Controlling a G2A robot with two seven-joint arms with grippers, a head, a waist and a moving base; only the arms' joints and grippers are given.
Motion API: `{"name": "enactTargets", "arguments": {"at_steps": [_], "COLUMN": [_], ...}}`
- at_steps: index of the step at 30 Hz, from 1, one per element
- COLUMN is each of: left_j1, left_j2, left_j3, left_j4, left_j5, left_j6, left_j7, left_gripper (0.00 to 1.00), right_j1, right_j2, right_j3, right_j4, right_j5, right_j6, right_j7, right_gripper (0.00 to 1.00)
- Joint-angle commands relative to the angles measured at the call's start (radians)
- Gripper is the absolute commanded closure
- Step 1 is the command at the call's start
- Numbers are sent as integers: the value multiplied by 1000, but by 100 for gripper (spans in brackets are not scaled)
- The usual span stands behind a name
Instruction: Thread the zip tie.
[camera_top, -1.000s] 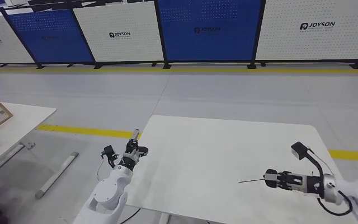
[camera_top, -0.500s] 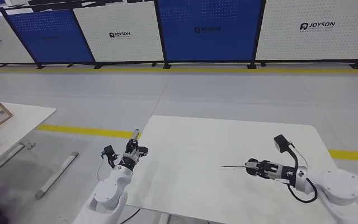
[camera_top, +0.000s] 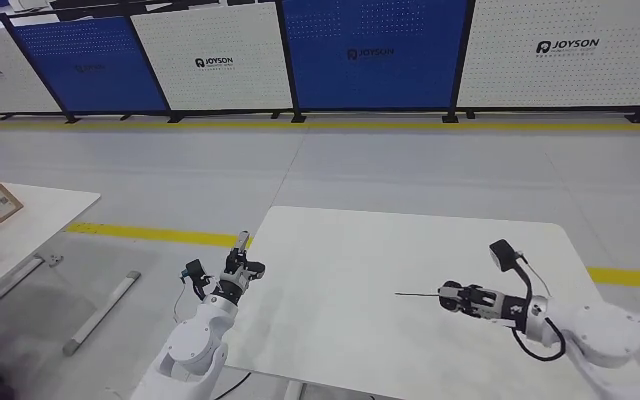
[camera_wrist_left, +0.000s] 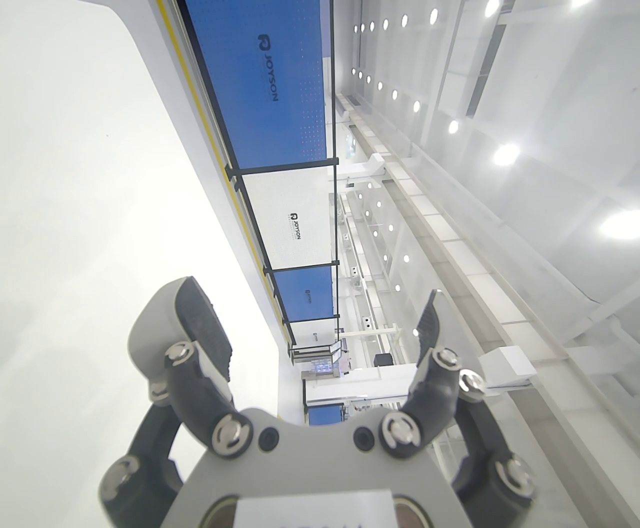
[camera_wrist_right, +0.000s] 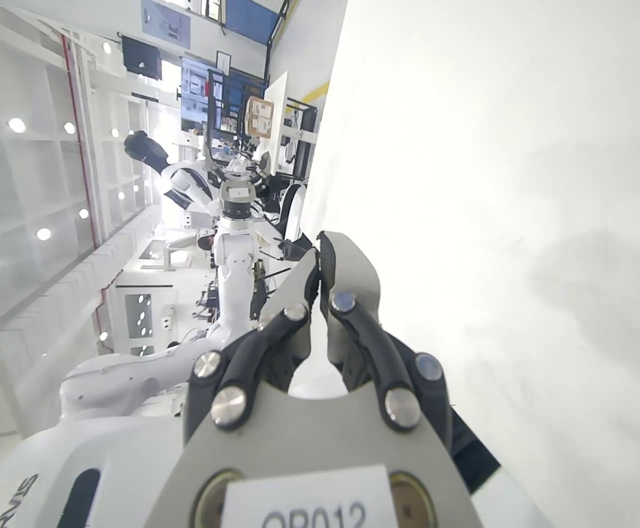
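Black zip tie (camera_top: 416, 295) juts straight out from the tip of the right gripper (camera_top: 443, 296), whose fingers pinch its end above the white surface (camera_top: 380, 250); the left gripper (camera_wrist_left: 315, 310), well apart from it, is spread wide with nothing between its fingers

One thin black zip tie (camera_top: 415, 295). Two grippers: one left gripper (camera_wrist_left: 315, 310), one right gripper (camera_wrist_right: 319, 250). One white surface (camera_top: 380, 250) beneath both, plus one second table (camera_top: 45, 215) well apart.

Blue-white pegboard panels (camera_top: 375, 55), grey floor (camera_top: 300, 160)
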Motion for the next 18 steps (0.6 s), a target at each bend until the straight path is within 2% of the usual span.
{"name": "enactTargets", "arguments": {"at_steps": [1, 5, 9, 12, 18], "left_j1": [0, 0, 0, 0, 0], "left_j2": [0, 0, 0, 0, 0], "left_j3": [0, 0, 0, 0, 0], "left_j4": [0, 0, 0, 0, 0], "left_j5": [0, 0, 0, 0, 0], "left_j6": [0, 0, 0, 0, 0], "left_j7": [0, 0, 0, 0, 0], "left_gripper": [0, 0, 0, 0, 0], "right_j1": [1, -12, -35, -31, -31], "right_j2": [-4, -9, -10, -15, -15], "right_j3": [-8, -19, -35, -29, -29], "right_j4": [-21, -56, -68, -38, -38], "right_j5": [-56, -193, -354, -335, -335], "right_j6": [-11, -58, -160, -186, -186], "right_j7": [-43, -133, -162, -157, -157], "right_gripper": [100, 100, 100, 100, 100]}}
